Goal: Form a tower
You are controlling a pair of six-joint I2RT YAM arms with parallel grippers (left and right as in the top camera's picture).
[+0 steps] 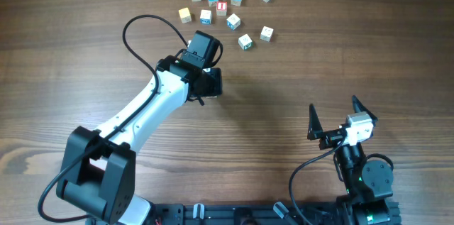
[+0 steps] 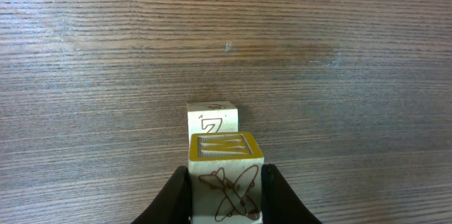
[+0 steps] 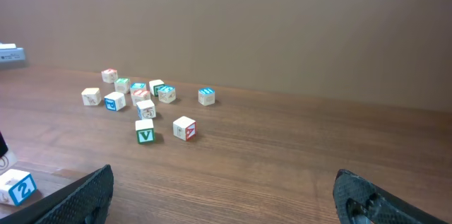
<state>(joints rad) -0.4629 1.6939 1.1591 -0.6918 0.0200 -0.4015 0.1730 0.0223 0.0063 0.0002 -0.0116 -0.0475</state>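
The left gripper [image 2: 226,174] has its jaws squeezed tight on a pale W cube [image 2: 226,155]. What looks like the tower's first cube [image 2: 212,120] sits on the worktop [image 2: 318,54] just past the W cube, straight ahead of the jaws. The right gripper [image 1: 333,104] is far from the W cube with jaws wide and empty, so the left arm is nearer.

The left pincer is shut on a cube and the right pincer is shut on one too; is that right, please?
Not quite: the right pincer is open and empty, as the right wrist view shows; the left pincer is shut on a cube.
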